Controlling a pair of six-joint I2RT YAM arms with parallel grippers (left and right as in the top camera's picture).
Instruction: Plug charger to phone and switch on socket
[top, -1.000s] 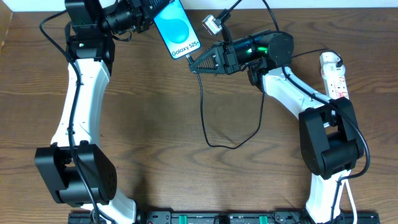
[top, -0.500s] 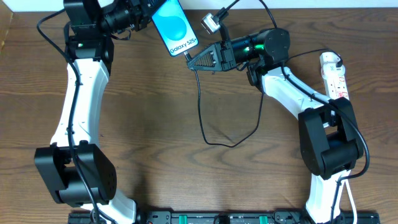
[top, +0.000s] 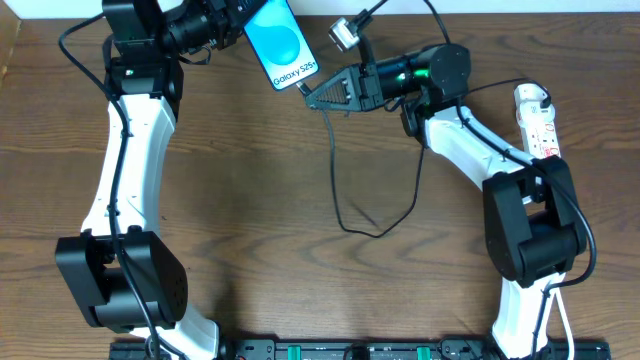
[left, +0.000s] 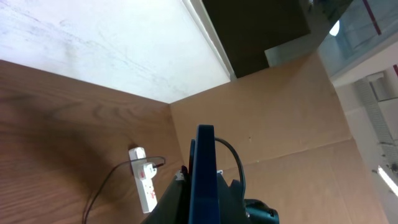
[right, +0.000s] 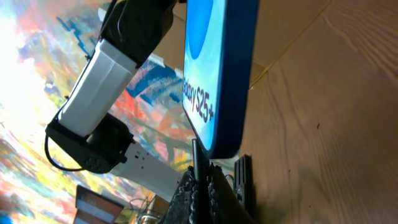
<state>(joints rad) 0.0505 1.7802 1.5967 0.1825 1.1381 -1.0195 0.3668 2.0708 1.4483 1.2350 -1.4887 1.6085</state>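
Brown wood-grain desk (top: 230, 200) fills the overhead view, with a pale strip of wall along its far edge. The phone (top: 283, 45) is held up off the desk near that edge, tilted, with its blue screen facing upward. The left claw (top: 245, 18) is pressed together on the phone's top end. Just below the phone's lower end, the right claw (top: 312, 95) pinches the slim plug tip of the charger (top: 333, 165). In the right wrist view the tip stands right against the phone's bottom edge, but I cannot tell whether it sits in the port. The black cable drops away from the phone, loops on the desk and runs back toward the far edge. The socket (top: 537, 120) lies flat on the desk, well apart from the phone, on the right arm's side.
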